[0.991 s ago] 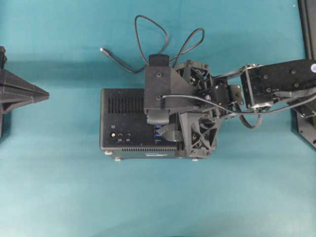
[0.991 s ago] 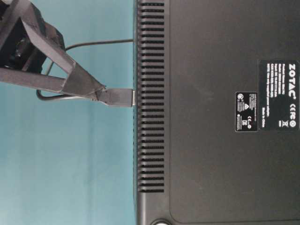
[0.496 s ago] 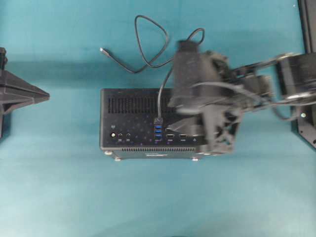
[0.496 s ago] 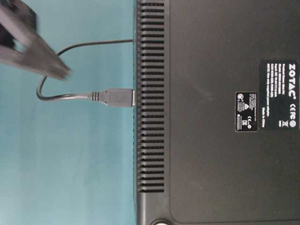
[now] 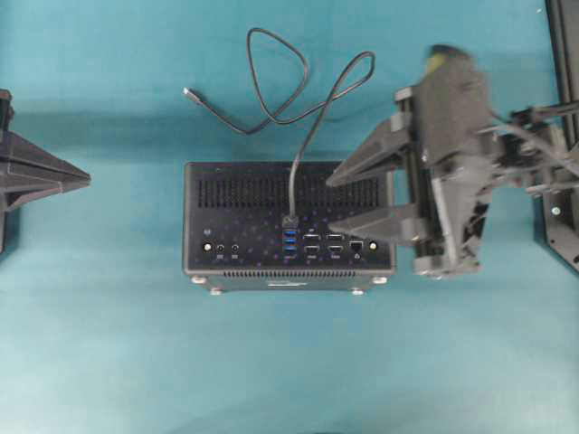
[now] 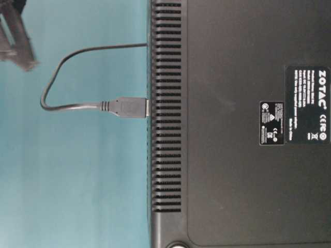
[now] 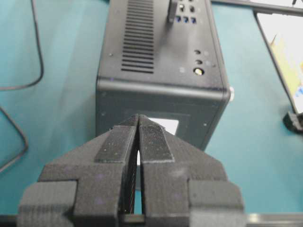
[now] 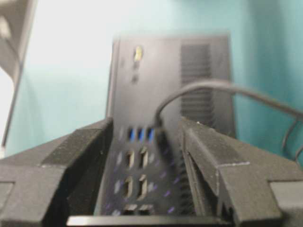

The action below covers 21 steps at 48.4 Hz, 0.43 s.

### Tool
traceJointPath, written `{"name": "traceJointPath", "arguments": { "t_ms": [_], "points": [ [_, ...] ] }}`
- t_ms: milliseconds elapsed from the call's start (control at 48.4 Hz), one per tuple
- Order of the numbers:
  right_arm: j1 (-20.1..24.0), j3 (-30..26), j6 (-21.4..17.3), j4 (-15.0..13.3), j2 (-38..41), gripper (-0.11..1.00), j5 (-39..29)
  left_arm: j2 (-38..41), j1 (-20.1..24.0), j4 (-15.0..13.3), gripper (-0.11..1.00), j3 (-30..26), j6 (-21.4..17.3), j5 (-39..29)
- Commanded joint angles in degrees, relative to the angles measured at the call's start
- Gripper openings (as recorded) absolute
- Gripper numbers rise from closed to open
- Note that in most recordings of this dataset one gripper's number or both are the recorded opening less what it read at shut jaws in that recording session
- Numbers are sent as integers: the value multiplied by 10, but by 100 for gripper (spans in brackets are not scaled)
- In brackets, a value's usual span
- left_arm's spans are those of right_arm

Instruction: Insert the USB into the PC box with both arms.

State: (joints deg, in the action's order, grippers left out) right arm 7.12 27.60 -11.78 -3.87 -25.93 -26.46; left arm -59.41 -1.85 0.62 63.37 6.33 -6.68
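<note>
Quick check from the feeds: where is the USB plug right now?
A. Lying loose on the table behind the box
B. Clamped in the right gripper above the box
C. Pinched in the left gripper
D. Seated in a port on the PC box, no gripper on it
D. The USB sits with its tip in the PC box, while the right gripper stands open and off it, and the left gripper is shut, away at the side.

Teal counter (image 5: pixel 109 344), black PC box (image 5: pixel 244 203) lying near its middle, thin dark grey cable (image 5: pixel 271 81) looping on the counter toward the far edge, its silvery-tipped free end (image 5: pixel 188 91) resting flat left of the loops
</note>
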Motion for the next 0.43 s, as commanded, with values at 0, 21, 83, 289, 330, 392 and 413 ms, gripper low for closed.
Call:
{"name": "traceJointPath", "arguments": {
  "t_ms": [0, 21, 83, 289, 330, 392, 413],
  "points": [
    [-7, 13, -3, -4, -26, 64, 31, -3, -3, 1, 0, -7, 0, 4],
    [-8, 18, -4, -4, -30, 64, 37, -6, -2, 1, 0, -8, 1, 4],
    [-17, 30, -5, -4, -41, 64, 58, -11, -2, 1, 0, -8, 1, 4],
    [-33, 81, 2, -11, -80, 68, 104, -40, -2, 1, 0, 1, 1, 8],
    [-33, 94, 0, -14, -89, 69, 108, -45, -2, 1, 0, 3, 1, 8],
    [-37, 110, -2, -14, -104, 71, 120, -49, -2, 1, 0, 3, 1, 10],
    [-39, 114, -3, -14, -109, 71, 125, -50, -3, 1, 0, 3, 1, 11]
  ]
}}
